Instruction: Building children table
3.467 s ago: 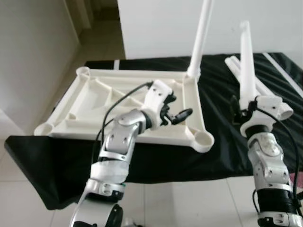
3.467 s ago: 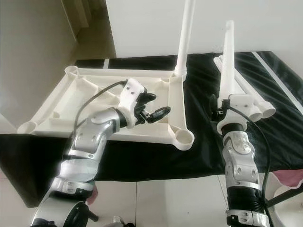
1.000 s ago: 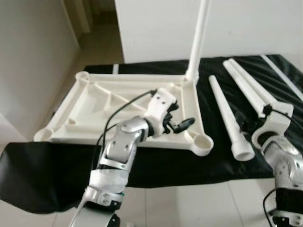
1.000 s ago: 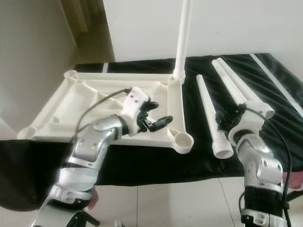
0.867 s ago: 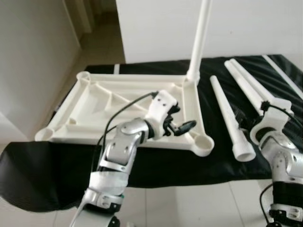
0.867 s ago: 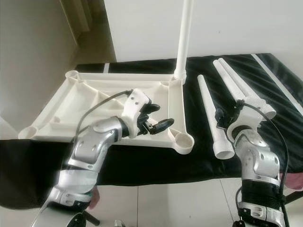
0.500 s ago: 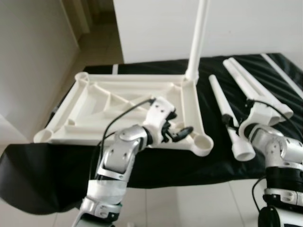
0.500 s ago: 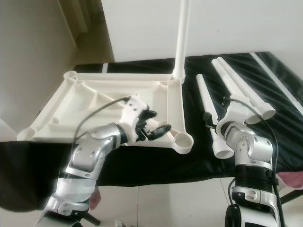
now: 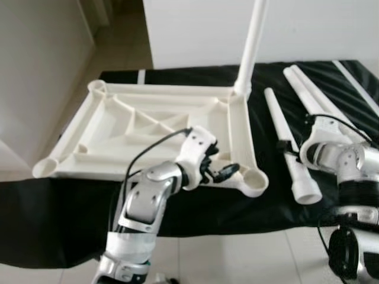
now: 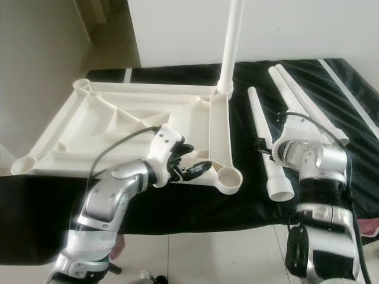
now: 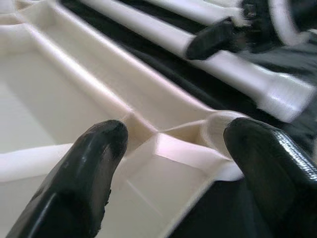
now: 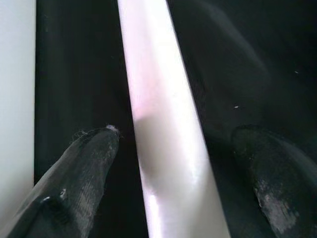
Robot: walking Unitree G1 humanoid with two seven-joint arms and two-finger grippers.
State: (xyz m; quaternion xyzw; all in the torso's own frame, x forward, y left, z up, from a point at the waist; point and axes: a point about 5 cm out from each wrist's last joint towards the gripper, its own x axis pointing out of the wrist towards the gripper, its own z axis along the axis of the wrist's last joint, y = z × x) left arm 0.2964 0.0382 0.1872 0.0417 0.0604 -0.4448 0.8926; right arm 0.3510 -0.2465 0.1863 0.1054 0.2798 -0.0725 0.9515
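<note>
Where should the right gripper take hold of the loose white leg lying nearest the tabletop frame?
Grip the leg mid-shaft, coming from above with fingers astride it. It lies flat on the black cloth, tapered, its wide open end toward the robot. The right gripper already straddles it, open.

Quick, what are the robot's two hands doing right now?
Left gripper: open, over the tabletop near its corner socket.
Right gripper: open around a lying table leg, not squeezing it.

Home interior – pale tiled floor (image 9: 237,254), white wall (image 9: 331,29), black-draped table (image 9: 71,219).
</note>
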